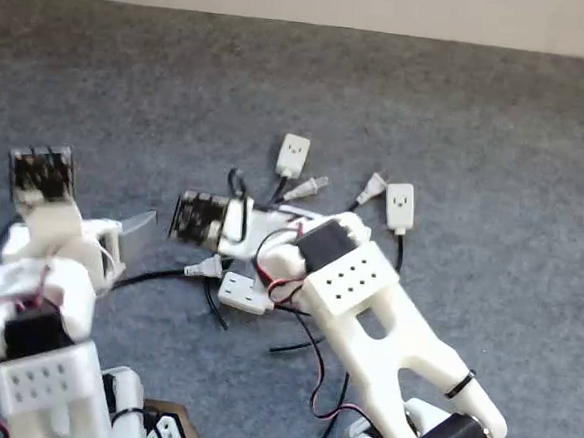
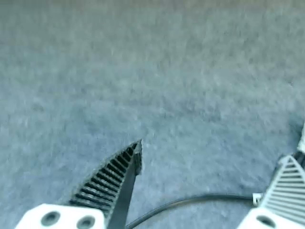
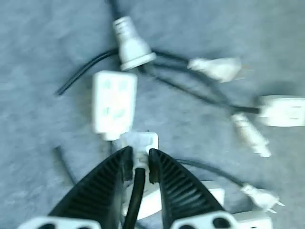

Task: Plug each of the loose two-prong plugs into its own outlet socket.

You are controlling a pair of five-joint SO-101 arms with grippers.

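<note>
Right wrist view: right claw (image 3: 138, 164) pinched shut on a plug (image 3: 139, 142) just beside the outlet (image 3: 113, 102). Plug likely light, rigid; cord (image 3: 136, 191) springy, so grip the body. Left claw (image 2: 214, 151) wide open, empty.

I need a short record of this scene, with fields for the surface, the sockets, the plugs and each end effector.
surface: grey carpet
sockets: four white; far socket, side socket, near socket, one under the right arm
loose plugs: far plug and side plug, unplugged, between the far and side sockets
left end effector: open, over carpet, a black cord lies below it
right end effector: shut on a white plug by its cord end
</note>
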